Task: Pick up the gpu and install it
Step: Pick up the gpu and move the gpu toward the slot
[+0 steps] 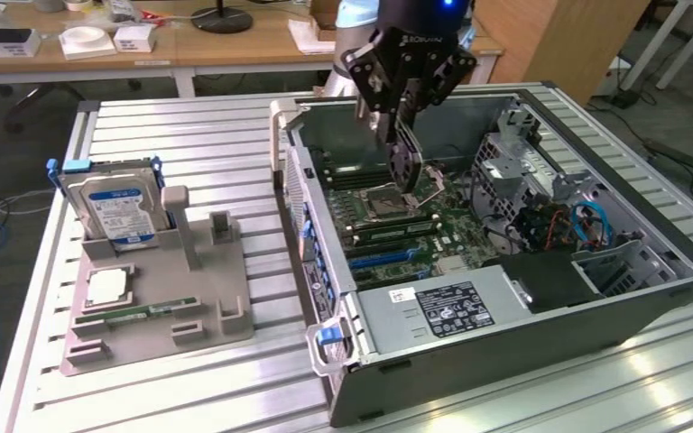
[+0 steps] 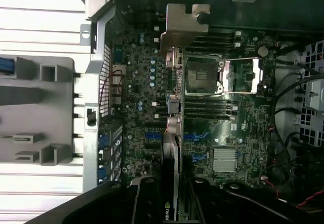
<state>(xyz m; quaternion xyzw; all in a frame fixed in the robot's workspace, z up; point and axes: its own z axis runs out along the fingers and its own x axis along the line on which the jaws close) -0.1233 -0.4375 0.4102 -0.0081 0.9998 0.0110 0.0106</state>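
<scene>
The gpu (image 1: 404, 155) is a thin dark card hanging edge-down inside the open computer case (image 1: 653, 298), over the motherboard (image 1: 443, 221) near the processor socket. My gripper (image 1: 397, 108) is shut on its upper edge. In the wrist view the gpu (image 2: 172, 133) appears edge-on between my black fingers (image 2: 144, 196). Its pale metal bracket (image 2: 185, 27) points toward the case's back wall. The card hovers above the board beside the processor socket (image 2: 202, 75) and crosswise to the blue slots (image 2: 152, 135). It is apart from them.
On the slatted table at the exterior view's left, a grey holder (image 1: 220, 280) carries a silver hard drive (image 1: 112, 203), a processor chip (image 1: 106, 287) and a green memory strip (image 1: 142, 311). The power supply (image 1: 443, 307) and cable bundles (image 1: 587, 225) crowd the case's near and right sides.
</scene>
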